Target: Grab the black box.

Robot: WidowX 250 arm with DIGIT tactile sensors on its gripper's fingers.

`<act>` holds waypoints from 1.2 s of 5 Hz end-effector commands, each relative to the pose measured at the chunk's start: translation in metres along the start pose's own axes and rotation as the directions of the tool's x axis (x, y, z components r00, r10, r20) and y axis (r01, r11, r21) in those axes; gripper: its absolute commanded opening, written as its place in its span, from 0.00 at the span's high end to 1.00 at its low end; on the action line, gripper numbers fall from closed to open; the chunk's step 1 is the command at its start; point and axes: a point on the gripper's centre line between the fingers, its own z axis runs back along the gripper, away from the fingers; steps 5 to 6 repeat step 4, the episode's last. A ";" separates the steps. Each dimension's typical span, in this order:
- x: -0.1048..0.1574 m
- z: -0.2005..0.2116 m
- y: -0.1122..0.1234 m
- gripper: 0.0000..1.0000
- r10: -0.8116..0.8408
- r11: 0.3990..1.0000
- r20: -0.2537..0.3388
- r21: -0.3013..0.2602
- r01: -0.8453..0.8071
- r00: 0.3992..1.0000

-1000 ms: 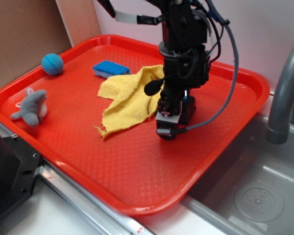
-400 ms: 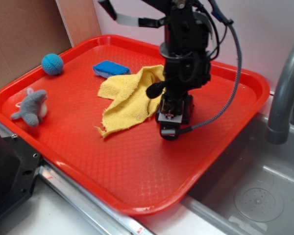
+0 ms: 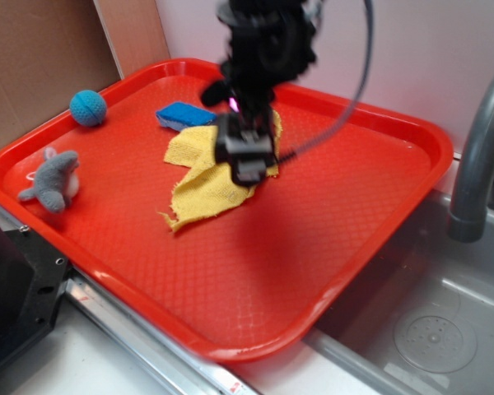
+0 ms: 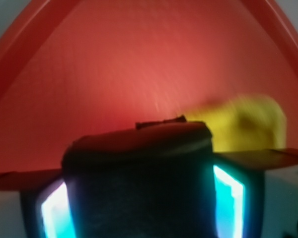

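While blurred, the fingers [image 4: 136, 198] pinch the rounded black box [image 4: 139, 163] above the dimpled red tray [image 3: 255, 271].

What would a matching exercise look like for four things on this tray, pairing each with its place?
Things:
1. ball
2. shark toy
3. blue block
4. black box

Places:
A. between the claw's fingers
B. by the tray's left rim, nearest the camera
C. touching the far edge of the yellow cloth
D. far left corner of the tray

Pairs: 1-D, 2-B, 3-C, 4-A
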 end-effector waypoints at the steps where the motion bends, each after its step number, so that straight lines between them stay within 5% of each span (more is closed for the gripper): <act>1: -0.064 0.069 0.009 1.00 0.426 0.901 0.042 -0.105 -0.420 0.904; 3: -0.122 0.085 0.007 1.00 0.578 0.816 0.115 -0.055 -0.576 0.808; 6: -0.124 0.080 0.006 1.00 0.589 0.808 0.112 -0.085 -0.582 0.801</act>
